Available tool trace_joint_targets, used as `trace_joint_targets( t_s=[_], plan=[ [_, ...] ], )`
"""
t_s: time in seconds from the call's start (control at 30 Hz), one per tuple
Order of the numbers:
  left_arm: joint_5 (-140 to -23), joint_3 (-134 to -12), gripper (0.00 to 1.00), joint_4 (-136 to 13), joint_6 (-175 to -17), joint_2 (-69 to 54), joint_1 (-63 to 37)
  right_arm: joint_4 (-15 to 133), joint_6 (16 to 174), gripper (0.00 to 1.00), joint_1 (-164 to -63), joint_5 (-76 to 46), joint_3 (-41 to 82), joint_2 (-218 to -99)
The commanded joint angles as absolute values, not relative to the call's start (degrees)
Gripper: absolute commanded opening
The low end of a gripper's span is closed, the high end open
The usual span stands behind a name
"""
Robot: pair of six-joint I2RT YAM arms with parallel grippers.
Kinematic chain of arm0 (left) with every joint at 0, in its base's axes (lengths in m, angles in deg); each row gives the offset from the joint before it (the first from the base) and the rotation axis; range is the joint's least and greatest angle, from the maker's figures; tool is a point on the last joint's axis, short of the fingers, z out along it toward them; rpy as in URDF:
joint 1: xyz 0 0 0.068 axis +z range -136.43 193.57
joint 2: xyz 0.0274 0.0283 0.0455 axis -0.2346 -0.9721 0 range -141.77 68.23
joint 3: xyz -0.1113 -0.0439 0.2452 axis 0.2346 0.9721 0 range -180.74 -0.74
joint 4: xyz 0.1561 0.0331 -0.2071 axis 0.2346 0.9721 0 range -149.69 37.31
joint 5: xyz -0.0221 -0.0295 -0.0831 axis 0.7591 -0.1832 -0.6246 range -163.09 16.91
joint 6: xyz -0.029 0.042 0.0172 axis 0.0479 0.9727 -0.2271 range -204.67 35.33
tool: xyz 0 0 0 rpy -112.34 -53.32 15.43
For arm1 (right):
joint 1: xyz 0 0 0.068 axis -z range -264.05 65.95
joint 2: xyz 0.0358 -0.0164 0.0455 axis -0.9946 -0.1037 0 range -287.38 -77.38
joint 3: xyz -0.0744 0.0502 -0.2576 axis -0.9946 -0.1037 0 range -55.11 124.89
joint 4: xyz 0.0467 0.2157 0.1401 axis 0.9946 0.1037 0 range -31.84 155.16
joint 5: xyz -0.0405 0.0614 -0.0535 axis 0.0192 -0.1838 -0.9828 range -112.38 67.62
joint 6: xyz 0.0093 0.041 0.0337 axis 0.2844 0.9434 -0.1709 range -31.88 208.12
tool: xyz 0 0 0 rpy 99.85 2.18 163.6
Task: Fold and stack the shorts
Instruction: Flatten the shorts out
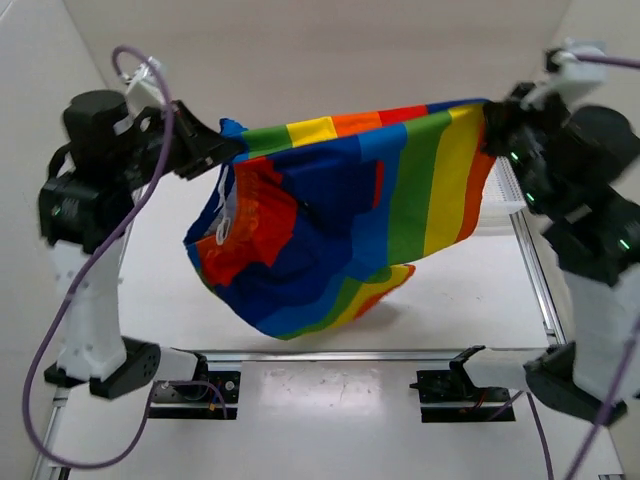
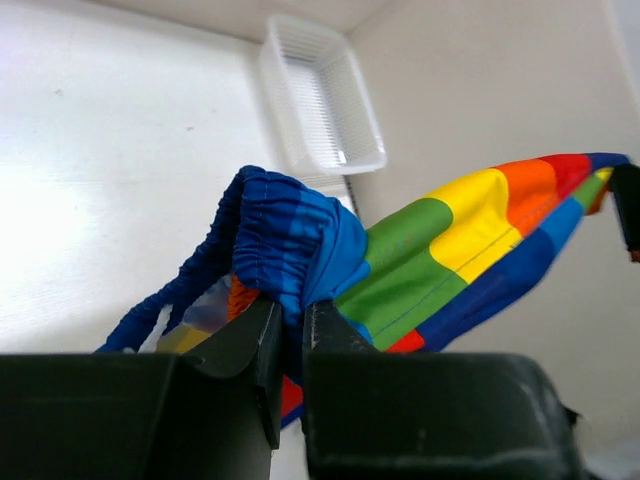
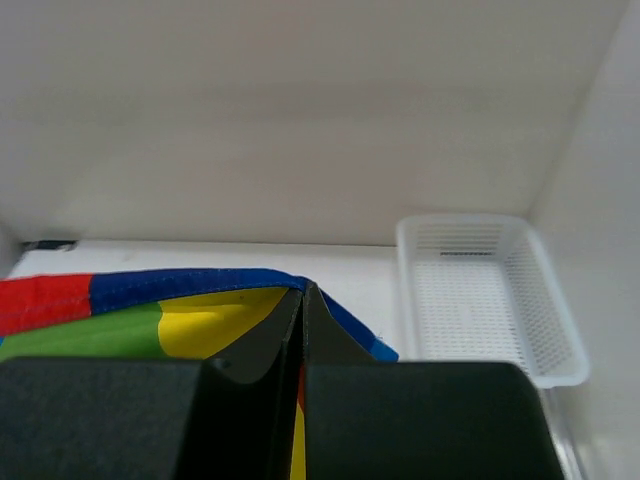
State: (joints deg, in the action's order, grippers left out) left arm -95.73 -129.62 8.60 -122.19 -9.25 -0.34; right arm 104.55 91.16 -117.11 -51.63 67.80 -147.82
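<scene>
Cloth under inspection: the shorts [image 1: 350,215] hang in mid-air between the two arms, taut along the upper edge and sagging in a loose pouch below; whether the lowest fold touches the table [image 1: 470,300] cannot be told. The left gripper [image 2: 290,312] is clamped on the gathered blue waistband [image 2: 285,235], with bunched elastic standing up above its jaws. The right gripper [image 3: 302,298] is closed tight on a thin edge of fabric at the opposite end, where the dark blue border meets the yellow stripe. A white mesh basket [image 3: 490,290] sits at the far right of the table, apart from the garment. Assessment: the material appears light, limp and without stiffness, so it will take whatever shape gravity gives it and will not hold a crease unaided. It is not fragile. The thin single-layer edge on the right looks the likelier point of slip. The thick elastic waistband offers the surer purchase. Recommended holds are the waistband corners and the leg-hem corners, which should keep the panel flat when lowered for folding.
</scene>
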Motion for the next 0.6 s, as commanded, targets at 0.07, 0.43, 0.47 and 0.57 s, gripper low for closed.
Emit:
trace_joint_targets(
  t_s=[0.07, 0.43, 0.47, 0.57],
  plan=[
    [-94.00, -125.99, 0.10, 1.16, -123.86, -19.74, 5.29, 96.48, 82.05, 0.00, -111.74, -56.74, 75.31, -168.05],
    [-95.15, -136.66, 0.10, -5.38, -124.65, -56.26, 12.51, 92.61, 93.47, 0.02, -103.13, -40.06, 95.34, -210.60],
    [-96.28, -138.62, 0.15, -5.38, -125.36, -58.75, 13.04, 93.39, 94.43, 0.33, -103.12, -37.17, 97.36, -212.54],
    [-101.90, -144.78, 0.56, -5.38, -125.36, -65.08, 14.44, 94.98, 97.60, 0.89, -102.59, -34.95, 95.30, -211.53]
  ],
)
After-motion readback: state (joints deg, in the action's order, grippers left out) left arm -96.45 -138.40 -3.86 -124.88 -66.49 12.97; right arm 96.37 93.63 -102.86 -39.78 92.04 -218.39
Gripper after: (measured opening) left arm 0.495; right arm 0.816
